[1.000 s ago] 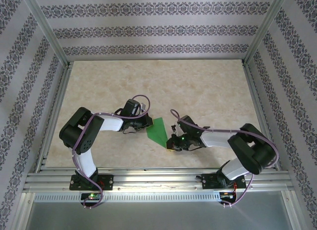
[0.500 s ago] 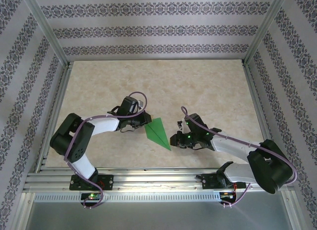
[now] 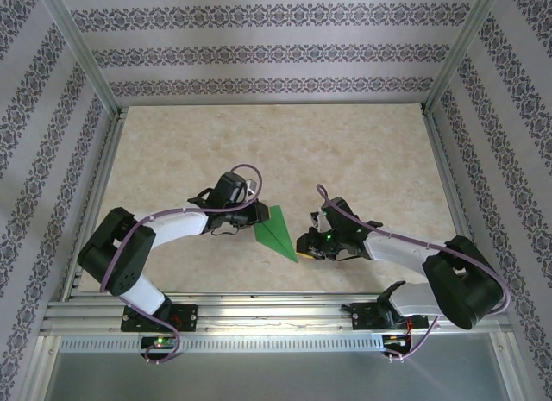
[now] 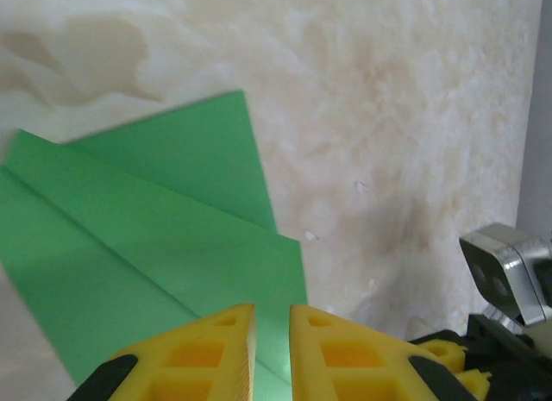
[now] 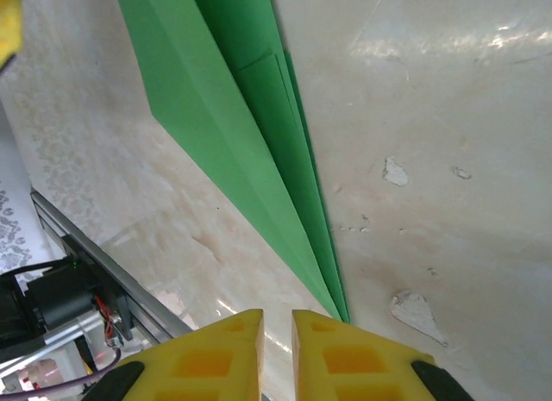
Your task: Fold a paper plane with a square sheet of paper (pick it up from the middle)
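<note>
1. The paper plane lies flat on the desk, near the middle of its near edge. It is a slim green dart with layered wings, and its point is turned toward the near edge.
2. The left gripper is at the broad tail end. Its yellow fingers stand a little apart with only a narrow slit between them, and they pinch nothing. I cannot tell if their tips touch the sheet.
3. The right gripper is just beside the point of the dart, also parted by a narrow slit and holding nothing.
4. I judge that the folds are still being worked and the step in hand is moving the grippers to press the creases again.
5. For the next move I would bring both grippers back down onto the paper to press the folds, gently, so that no fingertip drags a wing or opens the crease.
</note>
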Tool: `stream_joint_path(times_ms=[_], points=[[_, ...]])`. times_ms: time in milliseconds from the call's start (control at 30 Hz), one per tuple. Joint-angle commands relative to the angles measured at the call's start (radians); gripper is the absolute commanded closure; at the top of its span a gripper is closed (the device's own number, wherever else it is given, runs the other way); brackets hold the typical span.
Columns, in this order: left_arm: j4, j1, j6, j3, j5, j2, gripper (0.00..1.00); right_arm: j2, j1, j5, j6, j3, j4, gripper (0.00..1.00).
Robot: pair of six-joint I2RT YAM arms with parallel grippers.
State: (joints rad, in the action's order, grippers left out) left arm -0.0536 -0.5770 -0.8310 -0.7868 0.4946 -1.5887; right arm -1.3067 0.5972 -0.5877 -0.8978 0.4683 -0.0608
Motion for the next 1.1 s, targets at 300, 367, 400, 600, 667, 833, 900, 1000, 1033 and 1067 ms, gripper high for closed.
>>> stream_joint_path(times_ms=[300,367,400,600,667,833,900,1000,1033,1067], points=[[0.012,-0.029,0.086,-0.126,0.085,-0.163,0.82,0.067,-0.004,0.038,-0.105,-0.052,0.032,0.78],[0.012,-0.02,0.088,-0.128,0.087,-0.177,0.82,0.072,-0.004,0.035,-0.113,-0.057,0.035,0.78],[0.009,-0.016,0.088,-0.123,0.087,-0.18,0.82,0.072,-0.005,0.032,-0.114,-0.057,0.033,0.77],[0.004,0.035,0.108,-0.115,0.119,-0.218,0.82,0.072,0.015,0.021,-0.142,-0.062,0.036,0.75],[0.011,0.037,0.118,-0.112,0.107,-0.222,0.83,0.074,0.03,0.041,-0.174,-0.072,0.038,0.74],[-0.047,0.047,0.084,-0.08,0.127,-0.249,0.83,0.041,0.065,0.047,-0.166,-0.052,0.033,0.75],[-0.066,0.05,0.074,-0.064,0.126,-0.259,0.83,0.018,0.075,0.042,-0.167,-0.043,0.03,0.75],[-0.089,0.051,0.061,-0.048,0.129,-0.268,0.85,-0.006,0.081,0.064,-0.179,-0.045,0.024,0.75],[-0.081,0.052,0.061,-0.043,0.122,-0.266,0.85,-0.004,0.083,0.08,-0.185,-0.051,0.021,0.74],[-0.077,0.052,0.06,-0.037,0.116,-0.26,0.85,0.001,0.083,0.095,-0.192,-0.058,0.022,0.74]])
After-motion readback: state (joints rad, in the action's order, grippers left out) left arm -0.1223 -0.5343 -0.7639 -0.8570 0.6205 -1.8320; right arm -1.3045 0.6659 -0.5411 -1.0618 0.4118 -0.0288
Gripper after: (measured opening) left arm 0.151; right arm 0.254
